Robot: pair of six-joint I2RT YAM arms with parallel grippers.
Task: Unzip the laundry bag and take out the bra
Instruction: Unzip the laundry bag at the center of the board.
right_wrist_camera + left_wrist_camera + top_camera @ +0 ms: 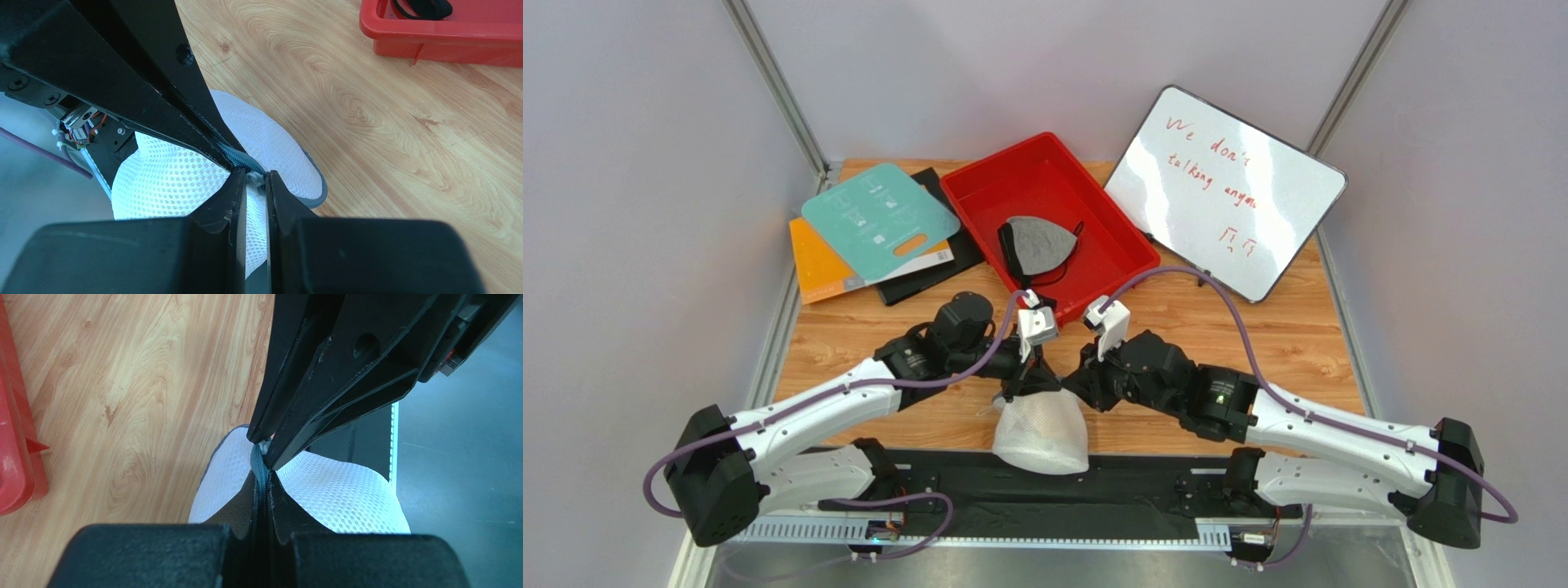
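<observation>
Left claw (264, 475) clamped on grey zipper band (238, 158) of laundry bag (1042, 439), lower centre of top view. Right claw (256, 179) narrowed round small pale tab there, can't tell if it's properly gripped. Progress-wise: barely started imo, zipper looks shut, bag domed and full. Beige bra nowhere visible, presumably inside, mesh hides it. Red tray (1051, 178), upper centre, holds only grey bra (1032, 245). Unzip and pull-out both left to do.
</observation>
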